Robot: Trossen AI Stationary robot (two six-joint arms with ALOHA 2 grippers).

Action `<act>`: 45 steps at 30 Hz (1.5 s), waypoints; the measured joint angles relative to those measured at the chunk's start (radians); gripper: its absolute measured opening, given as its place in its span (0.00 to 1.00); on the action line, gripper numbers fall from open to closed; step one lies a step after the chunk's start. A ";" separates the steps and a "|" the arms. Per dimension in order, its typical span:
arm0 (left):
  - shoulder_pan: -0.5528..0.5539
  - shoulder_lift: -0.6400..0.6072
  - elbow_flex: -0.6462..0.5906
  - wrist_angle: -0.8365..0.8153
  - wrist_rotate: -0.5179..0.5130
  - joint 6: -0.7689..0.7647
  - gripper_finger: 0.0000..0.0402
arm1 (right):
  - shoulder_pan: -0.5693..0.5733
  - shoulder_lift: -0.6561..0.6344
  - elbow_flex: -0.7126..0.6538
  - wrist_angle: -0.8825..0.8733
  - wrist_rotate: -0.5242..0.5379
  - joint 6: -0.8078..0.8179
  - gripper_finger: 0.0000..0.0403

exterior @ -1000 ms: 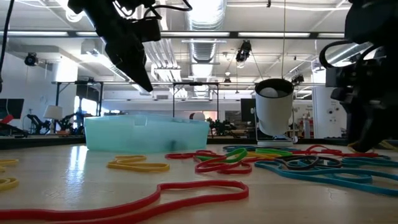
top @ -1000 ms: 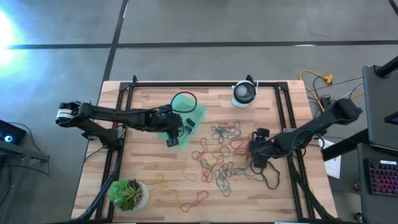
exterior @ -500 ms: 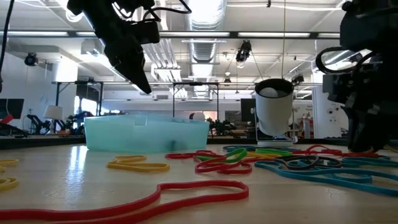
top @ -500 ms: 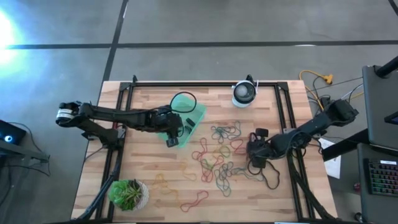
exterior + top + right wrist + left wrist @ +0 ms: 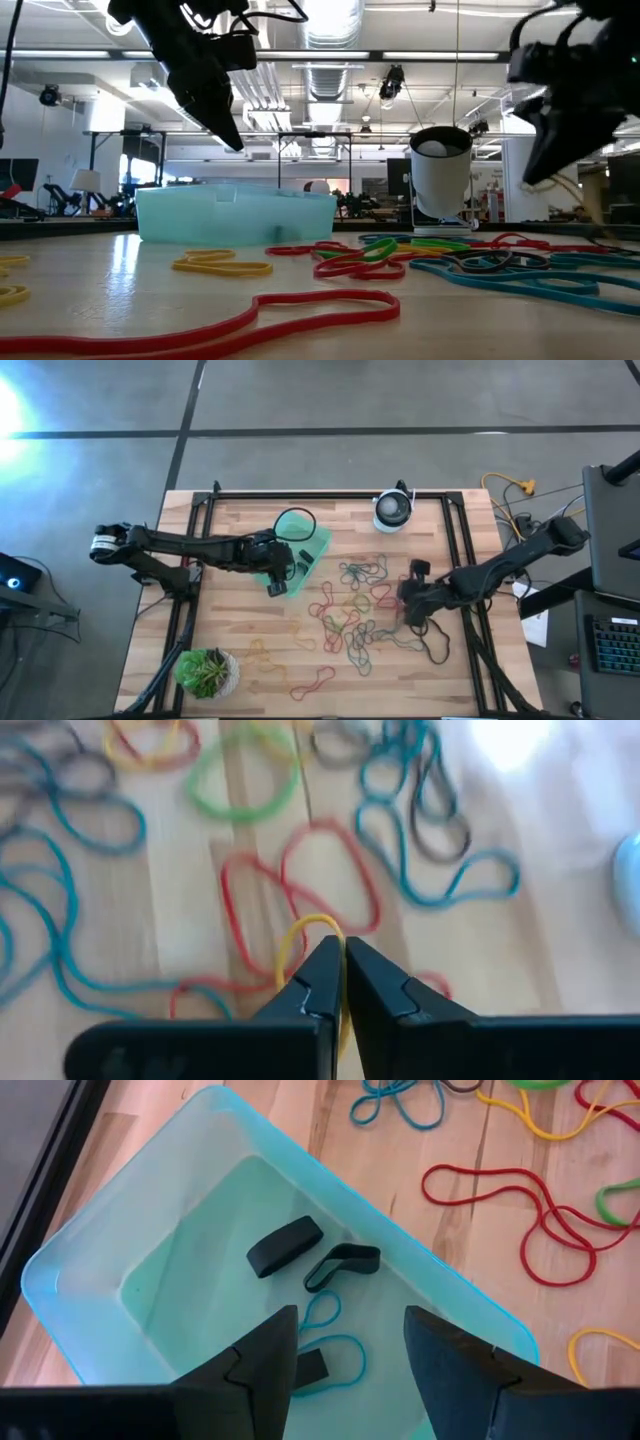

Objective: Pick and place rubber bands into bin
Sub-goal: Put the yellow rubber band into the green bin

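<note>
A yellow rubber band (image 5: 300,945) is pinched between my right gripper (image 5: 343,965)'s clenched jaws, its loop hanging out in front of the tips above the tangle of rubber bands (image 5: 355,610) in red, green, teal and grey spread across the middle of the tabletop (image 5: 250,660). My right gripper sits off the wood at the right edge of that tangle. My left gripper (image 5: 350,1340) hangs with its jaws spread and holding nothing over the teal bin (image 5: 90,1230), where three black bands (image 5: 285,1245) and a thin teal loop already lie on the floor.
</note>
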State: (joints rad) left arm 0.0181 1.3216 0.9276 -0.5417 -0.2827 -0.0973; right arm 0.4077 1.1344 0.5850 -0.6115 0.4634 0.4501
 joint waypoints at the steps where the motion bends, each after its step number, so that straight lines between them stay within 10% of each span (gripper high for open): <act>1: 0.000 0.000 0.000 0.000 0.000 0.000 0.42 | 0.000 -0.008 0.008 0.001 0.017 -0.010 0.02; 15: -0.027 -0.082 0.000 -0.016 0.001 0.006 0.42 | -0.068 -0.004 0.148 0.464 0.214 -0.459 0.02; 32: -0.294 -0.128 -0.022 -0.011 0.017 -0.056 0.42 | -0.463 0.292 0.170 1.138 -0.299 -0.645 0.02; 45: -0.401 -0.124 -0.078 0.072 0.011 -0.133 0.42 | -0.654 0.680 0.503 1.074 -0.476 -0.534 0.02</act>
State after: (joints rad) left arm -0.3829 1.1972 0.8491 -0.4700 -0.2718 -0.2300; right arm -0.2458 1.8148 1.0881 0.4626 -0.0128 -0.0842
